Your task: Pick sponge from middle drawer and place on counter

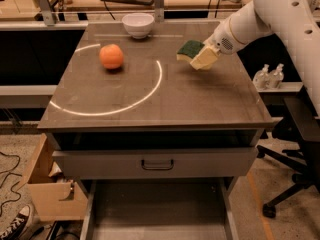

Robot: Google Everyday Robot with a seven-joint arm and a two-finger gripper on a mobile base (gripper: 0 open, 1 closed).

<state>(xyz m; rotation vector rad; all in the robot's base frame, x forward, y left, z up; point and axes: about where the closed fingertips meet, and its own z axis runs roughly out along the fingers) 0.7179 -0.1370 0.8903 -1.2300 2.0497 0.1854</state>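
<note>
the gripper (202,58) is opening to release the sponge (189,49), tilted just over the counter (210,99) to the right of the white arc (150,91), so this looks like the placing step, and next it needs to finish letting go and lift clear.

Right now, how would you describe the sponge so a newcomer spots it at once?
Start at the grey-brown counter with the white arc and look at its far right part, where the white arm's gripper is releasing the sponge just above the surface. It is a small dark green slab with a pale yellow underside, unlike the round orange fruit and the white bowl further left.
</note>
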